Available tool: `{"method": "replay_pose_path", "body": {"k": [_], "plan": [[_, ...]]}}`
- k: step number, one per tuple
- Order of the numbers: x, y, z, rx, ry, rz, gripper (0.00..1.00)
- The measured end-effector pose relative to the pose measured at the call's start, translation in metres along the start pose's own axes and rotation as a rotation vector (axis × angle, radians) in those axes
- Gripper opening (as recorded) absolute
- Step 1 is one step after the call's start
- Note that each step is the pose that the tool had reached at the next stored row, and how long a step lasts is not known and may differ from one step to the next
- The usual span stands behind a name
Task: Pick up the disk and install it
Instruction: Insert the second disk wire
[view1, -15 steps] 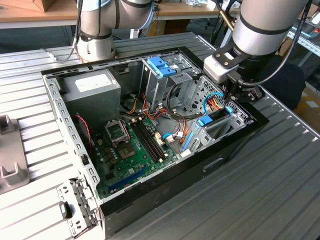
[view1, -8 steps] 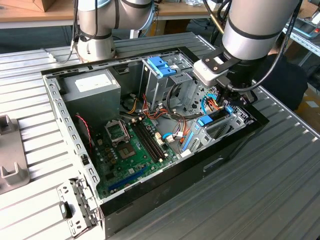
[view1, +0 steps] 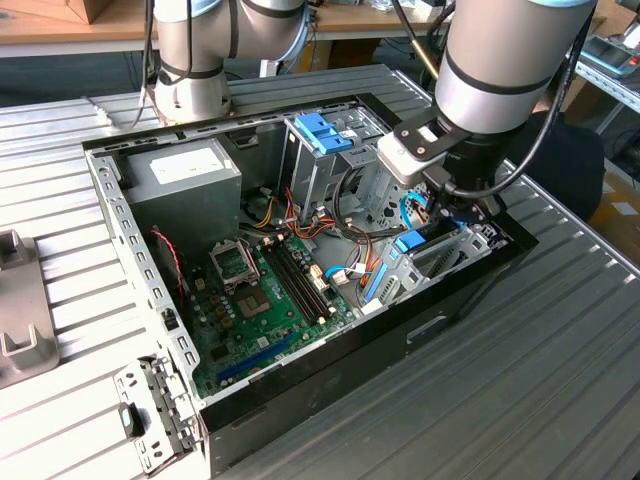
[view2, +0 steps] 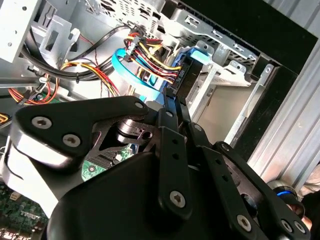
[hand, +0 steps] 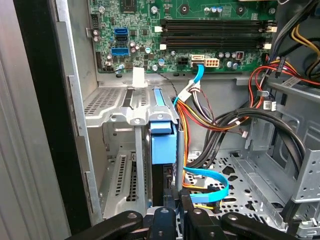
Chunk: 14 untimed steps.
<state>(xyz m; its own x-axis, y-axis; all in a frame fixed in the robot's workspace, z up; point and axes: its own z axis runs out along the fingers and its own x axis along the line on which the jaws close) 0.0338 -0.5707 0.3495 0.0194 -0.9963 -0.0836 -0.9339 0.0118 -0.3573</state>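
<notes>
First wrist view puts my end effector (hand: 172, 212) at the frame's bottom centre, fingers nearly closed on the disk (hand: 164, 142), which stands on edge in the drive cage (hand: 117, 117) at centre frame. I judge installation is under way; seating it fully calls for a straight, aligned push.

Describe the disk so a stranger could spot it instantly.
Find the open black computer case, then the grey metal drive cage at its end toward the exterior view's right. The disk stands on edge in a cage slot, framed in a broad light blue plastic carrier, unlike the thin blue cable beside it or the blue latch atop the taller cage.
</notes>
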Motion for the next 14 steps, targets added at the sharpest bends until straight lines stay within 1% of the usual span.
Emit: {"method": "replay_pose_path", "body": {"k": [2,4,5,6,7,12,14], "plan": [[0.0003,0.0007,0.0019,-0.0005,-0.0023,-0.006,0.16],[0.0005,0.0011,0.003,-0.0017,-0.0068,-0.019,0.16],[0.0005,0.0013,0.0035,-0.0024,-0.01,-0.027,0.16],[0.0006,0.0015,0.0042,-0.004,-0.0171,-0.045,0.16],[0.0005,0.0016,0.0048,-0.0044,-0.0189,-0.049,0.16],[0.0046,0.0022,0.0059,-0.0045,-0.0188,-0.049,0.16],[0.0049,0.0022,0.0071,-0.0045,-0.0188,-0.05,0.16]]}}
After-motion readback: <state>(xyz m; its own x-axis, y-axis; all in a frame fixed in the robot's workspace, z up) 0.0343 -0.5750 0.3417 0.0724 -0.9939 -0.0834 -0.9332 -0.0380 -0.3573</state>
